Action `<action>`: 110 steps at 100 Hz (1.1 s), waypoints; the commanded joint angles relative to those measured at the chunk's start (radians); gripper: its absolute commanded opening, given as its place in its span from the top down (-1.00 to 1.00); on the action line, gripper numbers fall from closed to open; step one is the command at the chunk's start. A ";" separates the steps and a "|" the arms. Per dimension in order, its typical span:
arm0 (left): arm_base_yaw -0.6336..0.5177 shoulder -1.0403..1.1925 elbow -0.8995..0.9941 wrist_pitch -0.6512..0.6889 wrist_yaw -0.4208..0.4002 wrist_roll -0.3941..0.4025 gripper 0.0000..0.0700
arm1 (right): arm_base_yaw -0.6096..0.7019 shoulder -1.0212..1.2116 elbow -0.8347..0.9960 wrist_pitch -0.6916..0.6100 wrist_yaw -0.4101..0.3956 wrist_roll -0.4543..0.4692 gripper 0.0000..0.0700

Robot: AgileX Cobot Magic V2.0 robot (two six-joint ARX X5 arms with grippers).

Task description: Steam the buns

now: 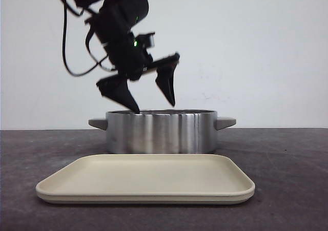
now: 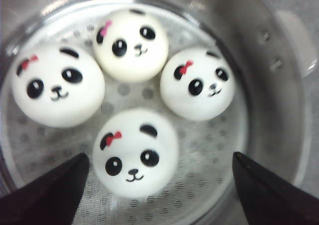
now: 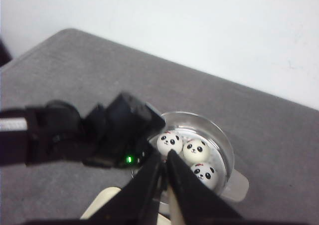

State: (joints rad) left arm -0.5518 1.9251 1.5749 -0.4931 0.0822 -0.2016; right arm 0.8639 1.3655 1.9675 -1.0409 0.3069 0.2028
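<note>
- Four buns (image 2: pixel 134 152) are seen sitting on a perforated steamer plate (image 2: pixel 209 150) inside a steel pot (image 1: pixel 161 131), which stands on the desk (image 1: pixel 287 164) just beyond an empty beige tray (image 1: pixel 146 182).
- The left claw (image 1: pixel 154 100) is held over the pot, its jaws spread wide and nothing held between them; one tip sits at rim level.
- The right claw (image 3: pixel 164 172) is raised well above the scene, its fingers pressed together with nothing visible between them.
- Loading looks complete, all four buns being in the pot and the tray bare; the step in hand is judged to be clearing the left claw from the pot.
- That step would best be done by lifting straight up before any sideways travel, so that the rim is not clipped and the nearest bun, lying between the two fingers in the left wrist view, is not brushed.
- Each bun rests flat side down with its dome and panda face turned upward, so the short axis stands vertical; the round shape offers no marked long axis.
- The buns are grouped close together, some nearly touching; whether any actually touch cannot be told.
- No lid is visible in any view.
</note>
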 commanded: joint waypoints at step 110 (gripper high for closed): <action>-0.006 -1.312 -0.557 -0.137 -0.215 0.032 1.00 | 0.012 -0.362 -1.002 1.025 -0.263 -0.031 0.96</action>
State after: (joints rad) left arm -0.5522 0.6117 1.0061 -0.6392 -0.1291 -0.1822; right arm 0.8639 0.9997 0.9478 -0.0341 0.0444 0.1642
